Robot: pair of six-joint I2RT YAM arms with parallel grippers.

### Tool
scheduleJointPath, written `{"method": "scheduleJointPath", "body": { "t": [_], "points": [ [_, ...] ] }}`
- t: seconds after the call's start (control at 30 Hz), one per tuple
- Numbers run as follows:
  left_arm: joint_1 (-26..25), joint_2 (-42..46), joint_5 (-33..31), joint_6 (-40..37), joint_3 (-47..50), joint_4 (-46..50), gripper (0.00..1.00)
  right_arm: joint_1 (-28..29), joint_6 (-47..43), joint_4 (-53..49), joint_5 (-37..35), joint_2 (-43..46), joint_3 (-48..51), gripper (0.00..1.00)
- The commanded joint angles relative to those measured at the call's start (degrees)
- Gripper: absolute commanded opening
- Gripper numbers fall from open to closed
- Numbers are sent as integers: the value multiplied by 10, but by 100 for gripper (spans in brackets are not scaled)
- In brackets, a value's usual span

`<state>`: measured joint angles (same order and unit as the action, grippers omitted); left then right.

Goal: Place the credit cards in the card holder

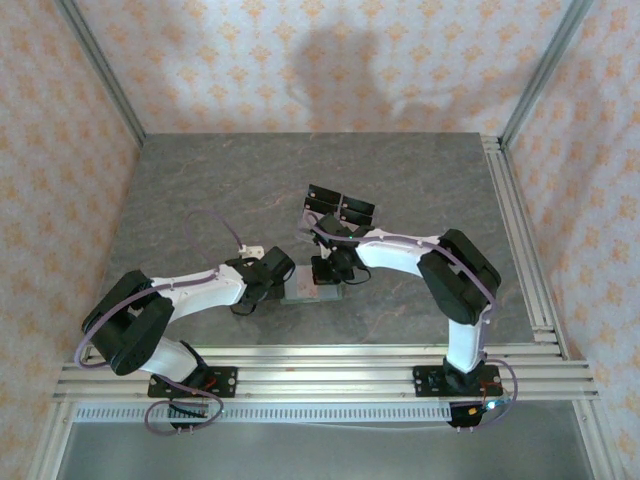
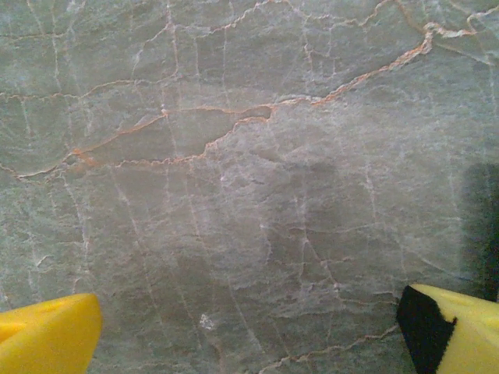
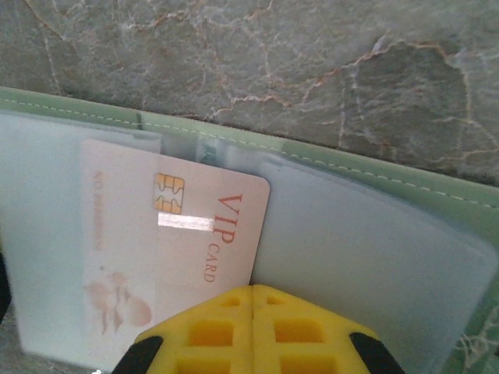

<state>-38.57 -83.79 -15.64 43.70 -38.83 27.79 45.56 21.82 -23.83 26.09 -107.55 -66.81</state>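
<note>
Right claw [image 3: 251, 290]: I'm pressing it fully closed, tips sitting at the right edge of a credit card [image 3: 179, 234]; can't tell if I'm pinching it. That card is lying partway under a clear sleeve of the card holder [image 3: 374, 175], which is lying open around mid-surface, toward the near edge. I'm hanging my left claw [image 2: 249, 335] spread wide over bare surface [image 2: 234, 156], just beside the holder.

The desk [image 1: 200, 200] is grey stone with orange veining. A clear four-cell stand with black tops [image 1: 340, 206] sits at 12 o'clock from centre. Patterned walls [image 1: 300, 60] enclose the desk.
</note>
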Motion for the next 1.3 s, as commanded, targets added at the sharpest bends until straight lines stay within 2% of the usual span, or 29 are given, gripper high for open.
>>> {"method": "scheduleJointPath", "body": {
  "t": [0.0, 0.33, 0.53, 0.83, 1.27],
  "points": [
    [4, -12, -3, 9, 11, -10, 100, 6, 5, 11, 12, -12, -18, 4],
    [3, -16, -3, 11, 7, -8, 100, 10, 19, 26, 25, -22, -36, 4],
    [3, 20, -63, 50, 5, 54, 100, 10, 22, 28, 20, 1, -32, 4],
    [3, 8, -60, 43, 0, 58, 100, 10, 11, 5, -11, 19, -28, 4],
    [4, -8, -40, 37, 9, 27, 100, 10, 20, 25, 19, -6, -12, 3]
  ]
}}
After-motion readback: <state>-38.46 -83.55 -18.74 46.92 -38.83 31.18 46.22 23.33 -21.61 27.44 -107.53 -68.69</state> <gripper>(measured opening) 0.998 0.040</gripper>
